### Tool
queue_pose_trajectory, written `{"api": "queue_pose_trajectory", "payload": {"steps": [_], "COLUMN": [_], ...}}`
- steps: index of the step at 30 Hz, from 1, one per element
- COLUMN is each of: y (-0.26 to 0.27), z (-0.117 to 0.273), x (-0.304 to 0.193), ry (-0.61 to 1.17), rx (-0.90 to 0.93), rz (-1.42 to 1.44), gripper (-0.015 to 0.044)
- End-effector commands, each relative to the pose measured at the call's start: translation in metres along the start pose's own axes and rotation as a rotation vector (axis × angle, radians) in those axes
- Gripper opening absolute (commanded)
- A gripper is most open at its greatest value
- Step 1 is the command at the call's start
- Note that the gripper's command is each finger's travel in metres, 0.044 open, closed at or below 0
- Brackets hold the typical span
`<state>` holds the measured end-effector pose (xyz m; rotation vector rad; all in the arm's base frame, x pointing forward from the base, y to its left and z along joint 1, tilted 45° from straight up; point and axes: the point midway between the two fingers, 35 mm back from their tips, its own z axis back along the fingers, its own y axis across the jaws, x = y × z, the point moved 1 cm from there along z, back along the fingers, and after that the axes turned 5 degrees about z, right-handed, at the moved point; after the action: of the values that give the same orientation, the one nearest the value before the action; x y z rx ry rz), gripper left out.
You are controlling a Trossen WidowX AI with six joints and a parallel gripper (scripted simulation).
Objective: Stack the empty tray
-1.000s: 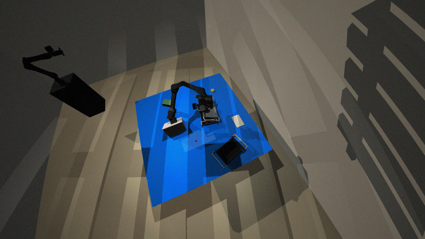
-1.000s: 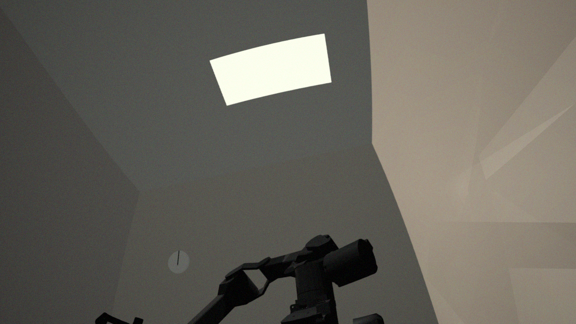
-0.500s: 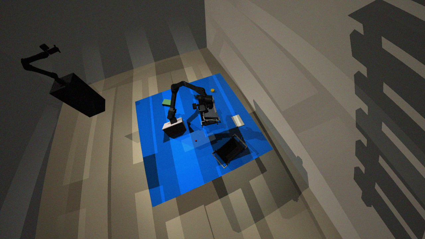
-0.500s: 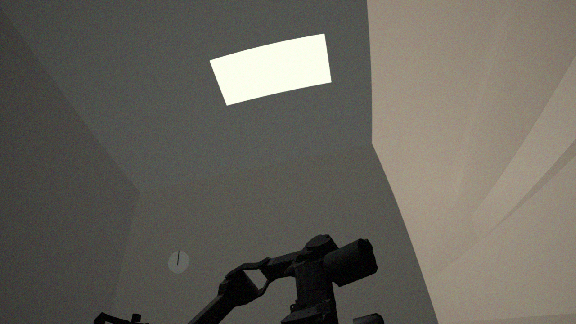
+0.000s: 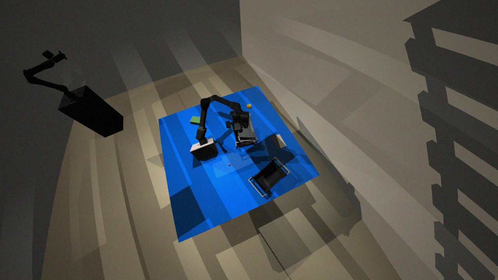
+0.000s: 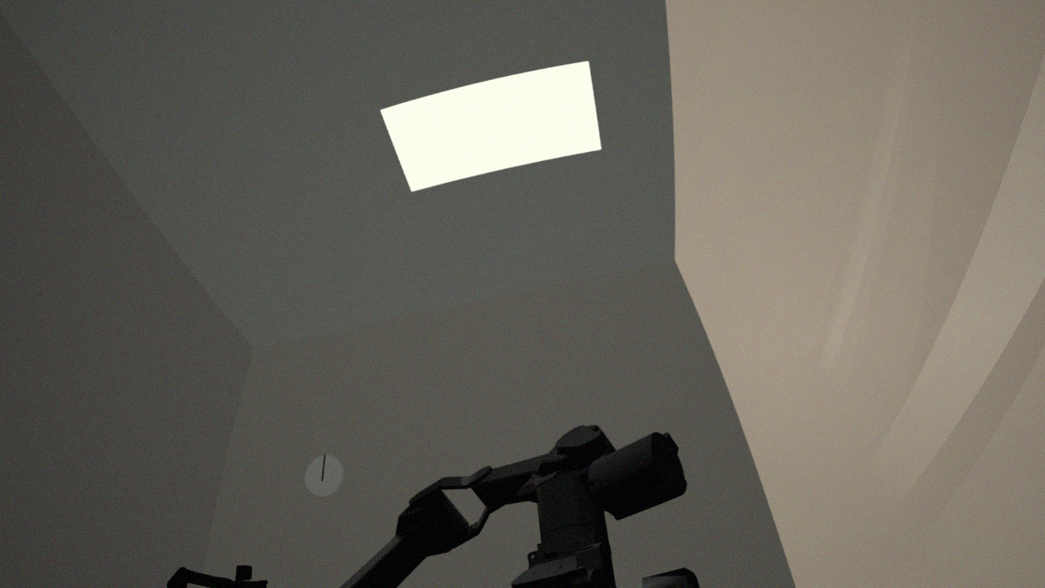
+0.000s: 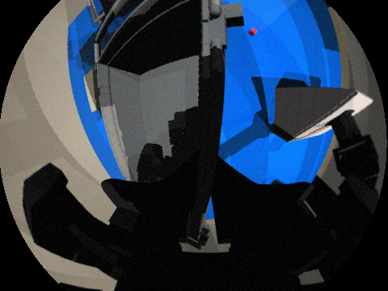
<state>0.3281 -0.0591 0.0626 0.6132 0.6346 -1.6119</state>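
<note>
My gripper (image 5: 238, 128) (image 7: 204, 153) is shut on the long side wall of a dark tray (image 5: 246, 131) (image 7: 162, 81) toward the back of the blue table. In the wrist view its grey inside looks empty, and part is hidden by the gripper. Wire bars and a little red show at this tray's near end in the top view; what lies beneath it is hard to make out. Another dark tray (image 5: 276, 174) stands nearer the front right, with one wire bar (image 5: 256, 188) and the other bar (image 5: 282, 164) swung out over its ends. Its inside is too dark to read.
A small red cube (image 5: 229, 164) (image 7: 253, 31) lies left of the front tray. A pale flat block (image 5: 281, 140) lies right of the held tray, a yellow piece (image 5: 249, 105) behind it, a green block (image 5: 195, 119) left. The arm's white-topped base box (image 5: 204, 151) stands left.
</note>
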Motion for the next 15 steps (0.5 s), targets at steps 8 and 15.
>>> {"api": "queue_pose_trajectory", "payload": {"steps": [8, 15], "y": [0.003, 0.005], "z": [0.0, -0.015], "x": [0.002, 0.002], "ry": [-0.006, -0.006], "rx": [0.016, 0.017], "rz": [0.007, 0.007], "gripper": [0.0, 0.0]}}
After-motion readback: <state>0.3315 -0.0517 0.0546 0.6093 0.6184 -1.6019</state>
